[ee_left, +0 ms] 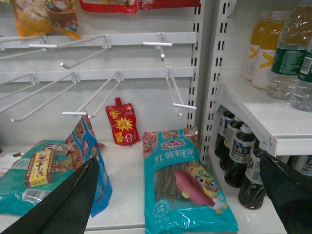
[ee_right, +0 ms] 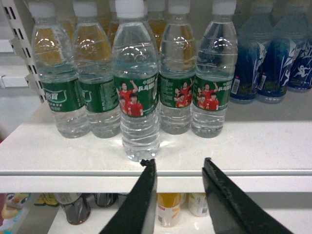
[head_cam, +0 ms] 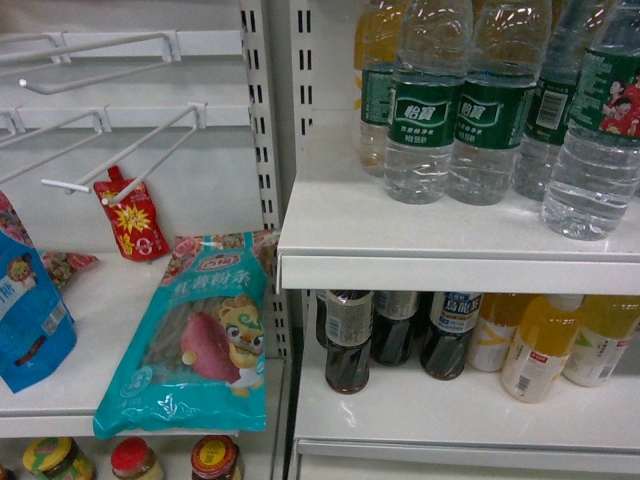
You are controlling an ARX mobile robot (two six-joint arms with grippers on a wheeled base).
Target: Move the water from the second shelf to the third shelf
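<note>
While nothing is grasped yet, the white shelf [ee_right: 273, 146] fills the middle of the right wrist view, carrying a row of water bottles. One water bottle [ee_right: 136, 97] stands forward of the row, centre-left in frame, closest to the shelf lip and likely the easiest pick since it has no neighbours touching its front. Behind it: more green-label bottles [ee_right: 58, 92], then blue-wrapped bottles [ee_right: 253, 63] at upper right.

Right gripper [ee_right: 179, 168] sits low centre, jaws parted with nothing between them, just in front of the shelf edge and slightly right of the forward bottle; it looks lined up for an approach, not a grasp.

Left gripper [ee_left: 178, 168]: fingers spread wide at the bottom corners of its view, holding nothing, parked over the neighbouring bay near a teal noodle packet [ee_left: 185, 180] and a red pouch [ee_left: 122, 122].

Head view also shows the lower shelf [head_cam: 420, 400] at lower right with dark bottles [head_cam: 350, 340] and yellow drinks [head_cam: 540, 345]. No gripper appears there. The forward bottle is probably the one at far right [head_cam: 600, 150] in the head view.
</note>
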